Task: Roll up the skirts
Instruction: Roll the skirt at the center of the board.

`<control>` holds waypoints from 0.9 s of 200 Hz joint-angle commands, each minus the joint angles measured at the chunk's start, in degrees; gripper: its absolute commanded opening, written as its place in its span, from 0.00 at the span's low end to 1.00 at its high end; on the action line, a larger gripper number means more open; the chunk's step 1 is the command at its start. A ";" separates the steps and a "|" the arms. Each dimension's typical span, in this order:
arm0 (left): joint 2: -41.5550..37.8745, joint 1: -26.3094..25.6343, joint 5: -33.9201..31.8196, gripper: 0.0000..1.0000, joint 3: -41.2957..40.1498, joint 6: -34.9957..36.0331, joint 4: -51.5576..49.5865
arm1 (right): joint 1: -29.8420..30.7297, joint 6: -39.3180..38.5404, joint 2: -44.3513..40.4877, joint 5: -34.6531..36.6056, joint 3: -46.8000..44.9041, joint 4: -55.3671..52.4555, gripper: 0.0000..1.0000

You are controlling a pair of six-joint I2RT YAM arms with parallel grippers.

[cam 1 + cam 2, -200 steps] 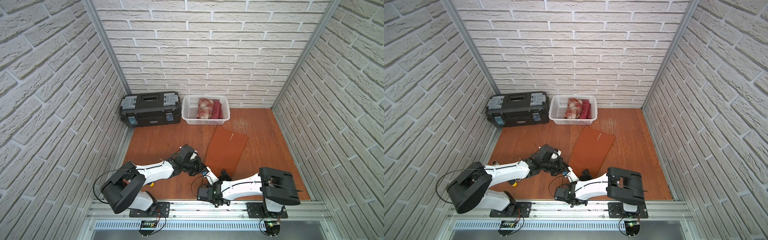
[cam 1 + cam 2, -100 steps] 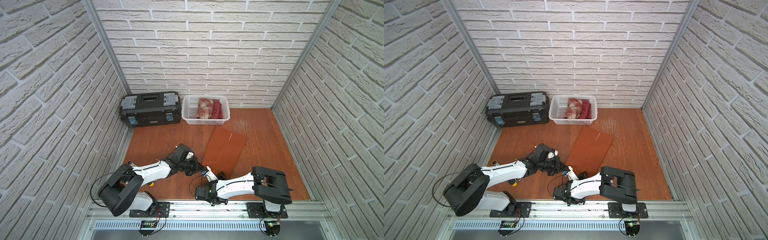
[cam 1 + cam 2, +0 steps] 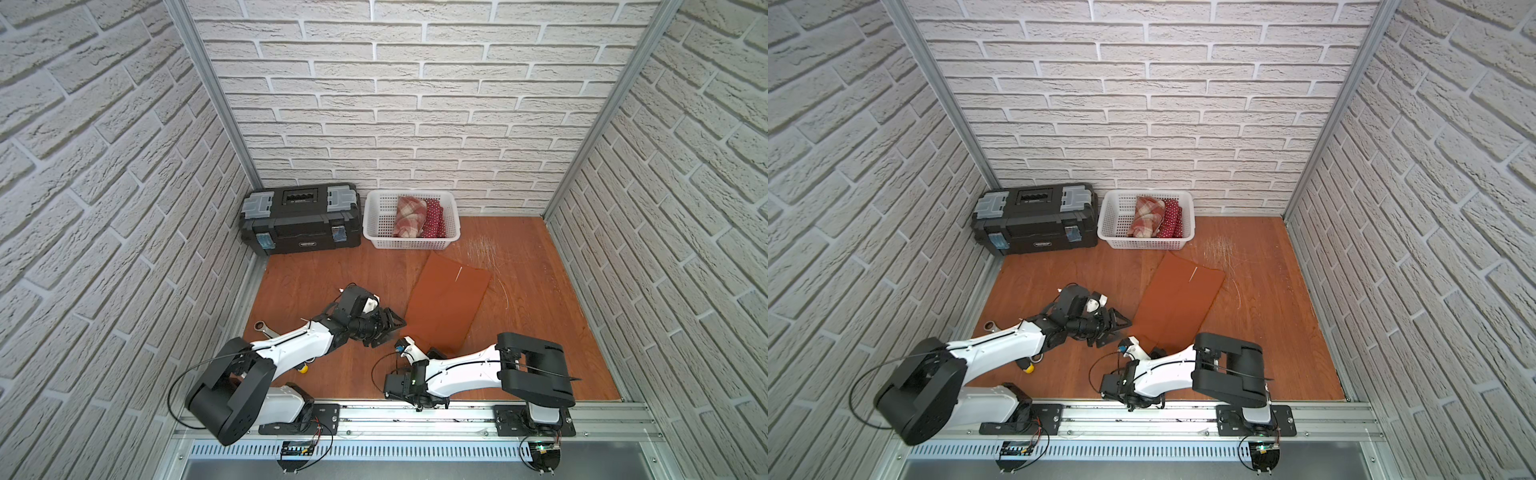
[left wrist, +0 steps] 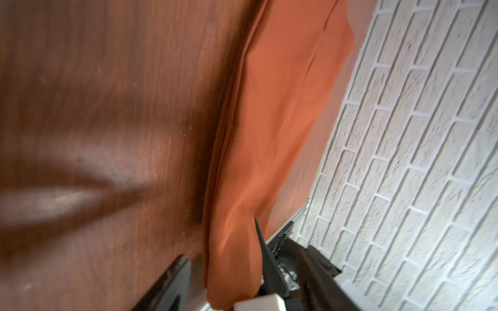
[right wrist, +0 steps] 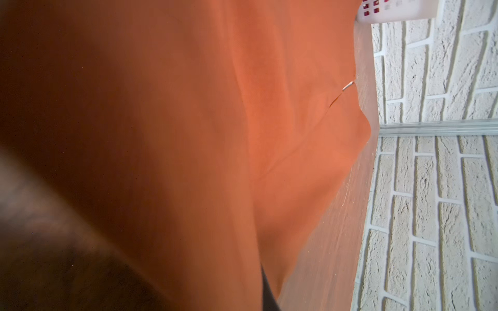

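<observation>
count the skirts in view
3: red-and-cream plaid cloth skirt and dark red polka-dot skirt in the white plastic lattice basket; plain rust-orange skirt spread on the wooden table. Others may hide underneath.

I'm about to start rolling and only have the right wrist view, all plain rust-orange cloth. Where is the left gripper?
Observer: The left gripper stands open beside the near corner of the plain rust-orange cloth skirt, not gripping it.
Operator: And my right gripper?
Observer: The right gripper is shut on that skirt's near edge.
Operator: The other skirts?
Observer: The red-and-cream plaid cloth skirt and the dark red polka-dot cloth skirt lie bundled in the white plastic lattice basket.
</observation>
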 commanded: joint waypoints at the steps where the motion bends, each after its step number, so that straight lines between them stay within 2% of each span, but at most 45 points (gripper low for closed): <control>1: -7.41 2.12 -6.10 0.95 1.16 8.43 -8.78 | -0.37 -4.06 0.05 -1.77 1.80 -0.66 0.02; 7: -9.28 3.13 -8.08 0.98 1.07 9.77 -10.89 | -0.46 -4.93 -0.40 -2.42 1.98 -0.40 0.02; 35: -18.32 8.33 -11.51 0.98 -1.90 10.76 -13.69 | -1.65 -11.60 -4.39 -9.04 2.41 2.82 0.02; 72: -23.01 9.98 -11.12 0.98 -5.58 11.30 -13.71 | -7.95 -19.48 -12.75 -30.42 0.88 8.94 0.02; 108: -25.53 7.20 -13.45 0.98 -10.54 10.74 -12.49 | -14.84 -22.97 -15.65 -44.51 1.03 10.71 0.02; 138: -29.27 4.47 -16.86 0.98 -12.90 11.08 -13.19 | -21.28 -25.03 -11.89 -60.73 0.60 13.58 0.02; 158: -31.59 2.15 -18.89 0.98 -12.86 11.77 -13.82 | -23.91 -24.25 -11.27 -66.99 0.36 16.15 0.02; 180: -30.41 -0.69 -19.07 0.98 -13.30 12.26 -11.42 | -28.21 -24.16 -13.13 -74.12 -0.85 18.70 0.02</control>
